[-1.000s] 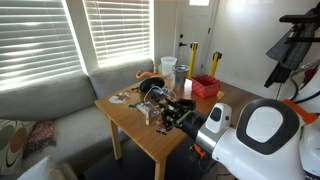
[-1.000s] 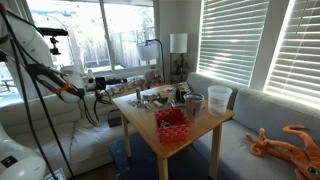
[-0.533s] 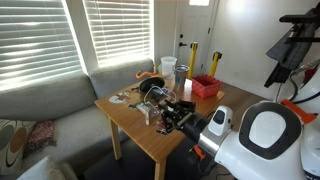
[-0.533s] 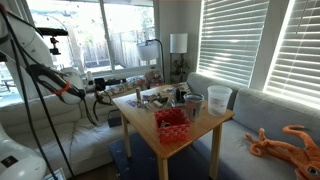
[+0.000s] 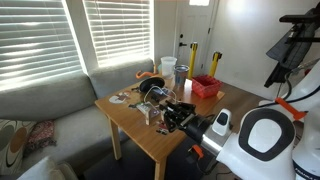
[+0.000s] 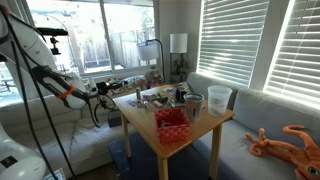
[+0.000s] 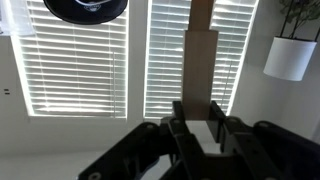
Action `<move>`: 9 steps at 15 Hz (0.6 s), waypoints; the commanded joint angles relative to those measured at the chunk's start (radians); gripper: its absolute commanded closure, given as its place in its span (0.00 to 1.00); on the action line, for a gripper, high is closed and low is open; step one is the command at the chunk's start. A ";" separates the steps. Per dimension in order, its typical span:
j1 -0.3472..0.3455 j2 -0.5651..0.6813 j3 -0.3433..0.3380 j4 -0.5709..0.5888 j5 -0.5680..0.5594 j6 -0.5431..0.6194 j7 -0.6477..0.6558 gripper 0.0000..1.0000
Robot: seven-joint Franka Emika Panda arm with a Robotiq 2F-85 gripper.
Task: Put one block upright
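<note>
Wood block [image 7: 200,70]: pale and long, made out only in the wrist view; too small to be picked out in either exterior view.
Hand [image 7: 201,122]: pinched onto the near end of the block, which is clamped from both sides. The far end is left free.
Key relation: the block's long axis runs across the hand's own line, down from the fingertips. Window blinds [image 7: 80,70] are faced squarely by the wrist camera, so the hand is judged to point roughly level rather than down. The block is therefore judged nearer standing than lying.
Position: in an exterior view the hand [image 5: 178,116] is seen over the middle of the desk [image 5: 150,142]. The block is judged to be clear of the surface.
Step in hand (judged): the block is carried and not yet set on end.
Next move (judged): the wrist would need to be kept level, as the free end already points at the desk. The block would then be lowered onto bare wood and let go only once the end face sits flat.
Surroundings: a red basket [image 5: 205,87] is set toward a far corner. A white tub [image 5: 168,68] stands at the far edge, and dark clutter [image 5: 153,92] is spread behind the hand.
In the way: the clutter lies just beside the hand on the far side. Bare wood is seen toward the near corner.
Risk (judged): the end face is narrow. A tilted release, or a brush from the parting hand, would likely topple the block.
</note>
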 commanded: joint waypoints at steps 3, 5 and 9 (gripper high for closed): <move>-0.022 0.014 -0.028 -0.016 -0.064 -0.014 0.094 0.93; -0.030 0.027 -0.035 -0.011 -0.078 -0.014 0.108 0.93; -0.037 0.051 -0.040 -0.013 -0.122 -0.010 0.127 0.93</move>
